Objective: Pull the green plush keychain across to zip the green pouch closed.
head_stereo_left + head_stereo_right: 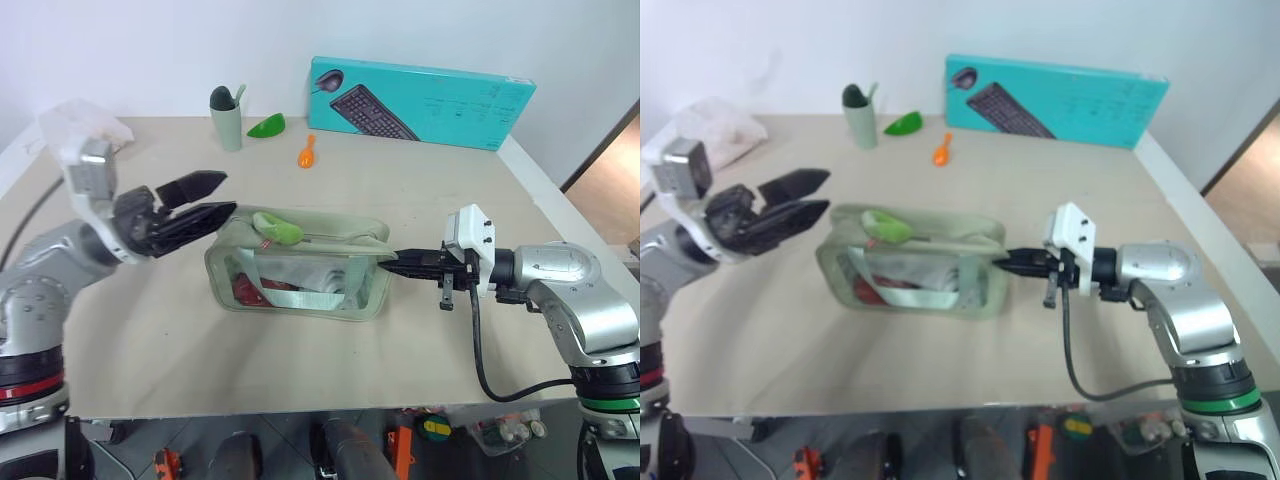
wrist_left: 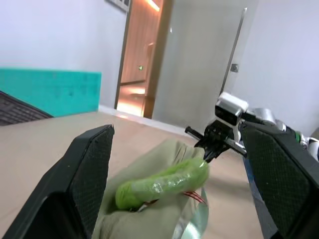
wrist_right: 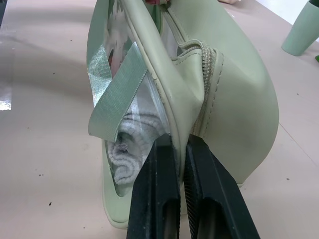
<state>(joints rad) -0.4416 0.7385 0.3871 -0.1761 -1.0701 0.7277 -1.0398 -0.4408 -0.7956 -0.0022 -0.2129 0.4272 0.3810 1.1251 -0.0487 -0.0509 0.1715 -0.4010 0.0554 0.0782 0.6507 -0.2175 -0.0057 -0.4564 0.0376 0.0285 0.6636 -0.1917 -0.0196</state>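
Note:
The green pouch (image 1: 300, 262) lies in the middle of the table, with red and white contents behind its clear window. The green plush keychain (image 1: 278, 228) rests on top of the pouch near its left end. My left gripper (image 1: 225, 193) hovers open just left of the pouch, a short gap away from the plush. In the left wrist view the plush (image 2: 162, 183) lies ahead, between the spread fingers (image 2: 84, 169), untouched. My right gripper (image 1: 392, 260) is shut on the pouch's right end; the right wrist view shows its fingertips (image 3: 159, 149) pinching the pouch's end seam (image 3: 239, 99).
At the back stand a grey-green cup (image 1: 226, 120), a glossy green leaf-shaped piece (image 1: 267, 126), an orange scoop (image 1: 307, 152) and a teal keyboard box (image 1: 420, 100). A crumpled plastic bag (image 1: 85, 125) sits at the back left. The table's front edge runs well in front of the pouch.

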